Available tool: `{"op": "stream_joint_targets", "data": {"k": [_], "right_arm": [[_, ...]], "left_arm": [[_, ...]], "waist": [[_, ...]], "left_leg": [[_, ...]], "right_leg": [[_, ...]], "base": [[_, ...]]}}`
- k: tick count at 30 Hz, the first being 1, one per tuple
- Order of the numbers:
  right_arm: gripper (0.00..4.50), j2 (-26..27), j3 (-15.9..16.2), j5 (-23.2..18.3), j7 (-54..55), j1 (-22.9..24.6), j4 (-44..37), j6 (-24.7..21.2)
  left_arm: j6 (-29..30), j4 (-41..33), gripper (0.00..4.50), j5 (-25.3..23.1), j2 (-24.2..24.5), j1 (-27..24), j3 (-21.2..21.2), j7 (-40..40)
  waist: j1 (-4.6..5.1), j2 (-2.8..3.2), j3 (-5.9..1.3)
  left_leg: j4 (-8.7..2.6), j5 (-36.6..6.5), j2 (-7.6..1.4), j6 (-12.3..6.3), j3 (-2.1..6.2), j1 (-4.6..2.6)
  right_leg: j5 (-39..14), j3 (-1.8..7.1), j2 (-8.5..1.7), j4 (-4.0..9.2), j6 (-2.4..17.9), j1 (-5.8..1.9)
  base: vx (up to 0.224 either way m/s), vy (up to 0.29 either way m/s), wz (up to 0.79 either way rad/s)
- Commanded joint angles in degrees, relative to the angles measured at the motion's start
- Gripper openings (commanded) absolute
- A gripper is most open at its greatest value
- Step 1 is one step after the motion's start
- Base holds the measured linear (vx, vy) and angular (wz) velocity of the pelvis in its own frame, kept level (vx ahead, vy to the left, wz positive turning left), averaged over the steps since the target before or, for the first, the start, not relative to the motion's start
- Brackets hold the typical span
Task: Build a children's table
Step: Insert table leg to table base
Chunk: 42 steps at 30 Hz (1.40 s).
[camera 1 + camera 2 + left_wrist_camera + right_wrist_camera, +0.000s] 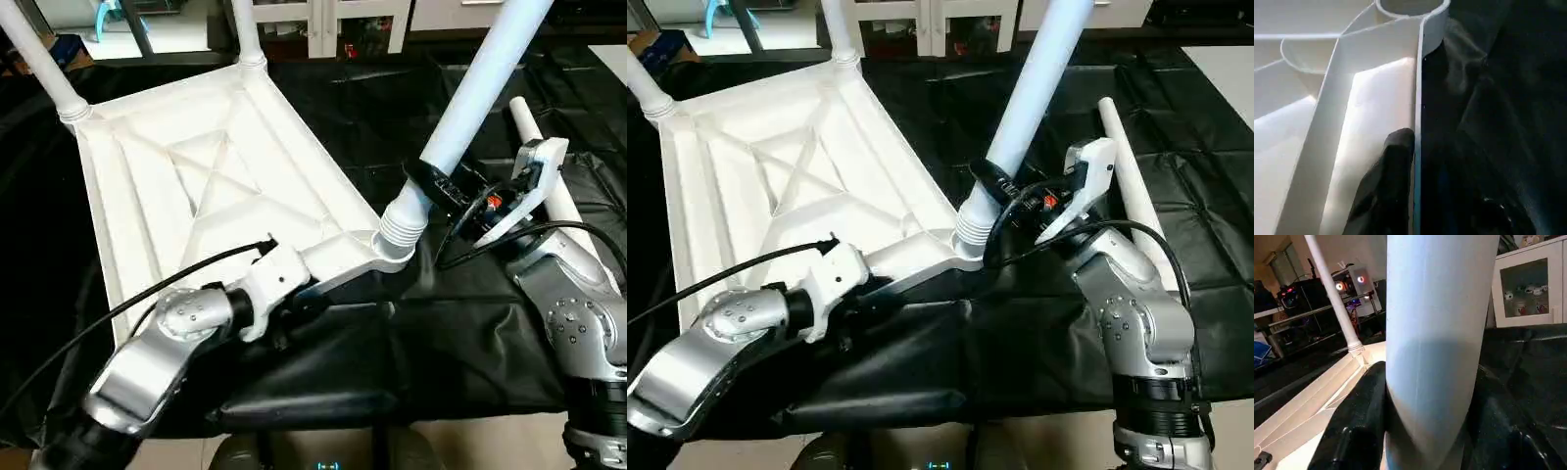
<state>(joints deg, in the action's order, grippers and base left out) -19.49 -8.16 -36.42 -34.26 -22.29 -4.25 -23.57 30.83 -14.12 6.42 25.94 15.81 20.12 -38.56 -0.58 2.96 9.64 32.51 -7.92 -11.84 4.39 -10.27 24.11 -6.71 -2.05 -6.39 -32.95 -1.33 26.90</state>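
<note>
Beside the right tool (1004,191), clamped on an upright leg (470,103), a loose leg (1127,162) lies; left tool's (323,289) spread unclear.

Upright legs (480,93) fence the tabletop's (211,176) corners

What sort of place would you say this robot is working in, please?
Probably an indoor lab or workshop rather than a home. The tabletop lies upside down on a black sheet; a white cabinet with small figures behind glass stands behind it, and equipment with glowing lights sits on a bench.
</note>
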Motion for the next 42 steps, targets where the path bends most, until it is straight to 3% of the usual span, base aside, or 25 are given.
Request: {"op": "stream_joint_targets", "data": {"k": [1, 9, 14, 21, 27, 32, 34, 42], "right_arm": [[1.80, -0.35, -0.36, -0.46, -0.68, -0.46, -1.75, -0.21], [1.80, -0.56, -0.32, -0.32, -0.80, -0.19, -2.20, -0.30], [1.80, -0.80, -0.15, -0.10, -0.95, 0.03, -2.59, -0.37], [1.80, -1.16, 0.01, 0.37, -1.24, 0.00, -2.49, -0.11], [1.80, -1.24, -0.31, 0.42, -1.37, -0.25, -2.05, 0.18], [1.80, -1.37, -0.46, 0.47, -1.42, 0.17, -2.02, 0.23], [1.80, -1.05, -1.30, -0.43, -0.56, 0.30, -2.45, -0.58], [1.80, -0.38, -4.29, -6.88, 1.36, 0.23, -2.83, -6.86]], "left_arm": [[-0.70, 2.13, 1.23, -1.04, -0.64, -0.11, 0.74, 0.81], [-2.15, 5.69, 1.23, -2.11, -3.40, 2.20, 1.03, 2.53], [-2.73, 7.36, 1.23, -4.05, -2.37, 2.65, 2.29, 1.45], [-0.97, 8.78, 1.23, -5.66, -1.04, 2.84, 4.38, -0.21], [-0.25, 11.15, 0.62, -5.28, -3.26, 4.61, 3.46, 0.81], [0.91, 13.82, 0.23, -6.01, -3.77, 5.25, 3.31, 1.45], [1.04, 13.98, 0.02, -6.24, -3.30, 4.62, 3.89, 0.76], [1.76, 13.34, 0.00, -7.90, -1.31, 2.49, 5.82, 0.07]], "waist": [[-0.07, -0.63, -3.98], [-0.15, -0.64, -3.61], [-0.16, -0.68, -3.51], [0.08, -0.61, -3.63], [-0.15, -0.46, -3.62], [-0.50, -0.40, -3.53], [-0.51, -0.37, -3.60], [-0.36, -0.37, -3.83]], "left_leg": [[-3.68, -15.92, 0.32, -3.39, -0.66, -1.53], [-3.99, -19.62, 0.32, -2.38, -0.57, -1.66], [-4.20, -21.45, 0.37, -1.74, -0.29, -1.47], [-4.27, -21.55, 0.37, -1.50, -0.26, -1.49], [-4.29, -22.24, 0.40, -1.40, -0.30, -1.55], [-4.51, -24.42, 0.54, -0.80, 0.04, -1.51], [-4.66, -24.38, 0.58, -0.71, 0.17, -1.45], [-4.83, -23.12, 0.44, -1.18, 0.05, -1.58]], "right_leg": [[-18.74, 0.67, 0.27, 3.81, 9.77, -3.38], [-24.59, 0.63, 0.29, 4.53, 7.76, -2.93], [-28.57, 0.54, 0.13, 4.91, 5.70, -2.82], [-28.96, 0.53, 0.16, 5.00, 5.54, -2.67], [-30.08, 0.48, 0.16, 5.15, 5.62, -2.57], [-35.19, 0.16, 0.08, 5.72, 3.34, -2.50], [-35.12, 0.02, 0.08, 5.87, 3.05, -2.62], [-30.56, 0.07, 0.22, 5.74, 4.74, -2.77]], "base": [[0.000, 0.000, 0.00], [0.000, 0.000, 0.00], [0.000, 0.000, 0.00], [0.000, 0.000, 0.00], [0.000, 0.000, 0.00], [0.000, 0.000, 0.00], [0.000, 0.000, 0.00], [0.000, 0.000, 0.00]]}}
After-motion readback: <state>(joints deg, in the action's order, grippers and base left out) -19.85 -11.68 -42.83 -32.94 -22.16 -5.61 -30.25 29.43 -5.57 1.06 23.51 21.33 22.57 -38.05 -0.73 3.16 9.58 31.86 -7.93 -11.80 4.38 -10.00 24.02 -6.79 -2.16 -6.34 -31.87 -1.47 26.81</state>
